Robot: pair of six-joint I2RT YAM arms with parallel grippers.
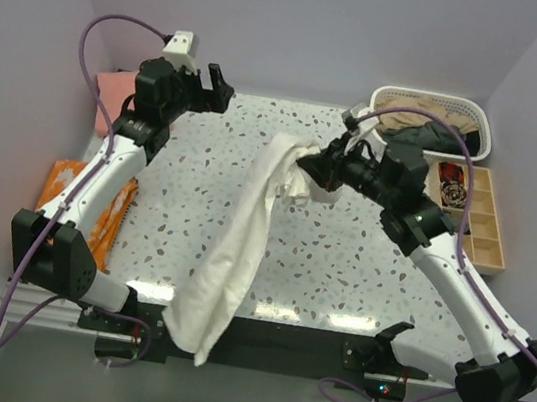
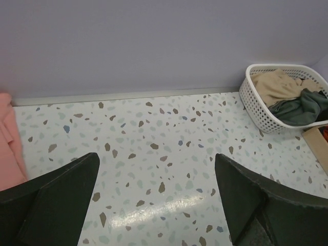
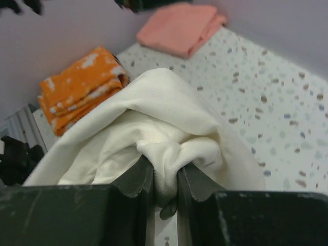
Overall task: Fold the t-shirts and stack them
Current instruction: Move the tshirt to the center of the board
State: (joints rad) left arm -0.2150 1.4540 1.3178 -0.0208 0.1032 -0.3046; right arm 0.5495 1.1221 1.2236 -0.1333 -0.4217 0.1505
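Note:
My right gripper [image 1: 305,172] [image 3: 165,177] is shut on a bunched fold of a cream t-shirt [image 1: 237,247] [image 3: 154,110]. It holds the shirt above the table's middle. The cloth trails down toward the near-left and hangs over the front edge. No print shows on it. My left gripper [image 1: 216,90] [image 2: 156,161] stands open and empty over the back left of the table. A folded salmon-pink t-shirt [image 1: 113,92] [image 3: 179,28] [image 2: 9,138] lies in the back left corner. Tan [image 2: 277,86] and dark grey [image 2: 306,105] t-shirts lie crumpled in the basket.
A white laundry basket [image 1: 483,130] [image 2: 254,105] stands at the back right. In front of it is a wooden compartment box [image 1: 476,220]. A folded orange cloth with white marks [image 1: 82,198] [image 3: 82,89] lies at the table's left edge. Walls close in the back and sides.

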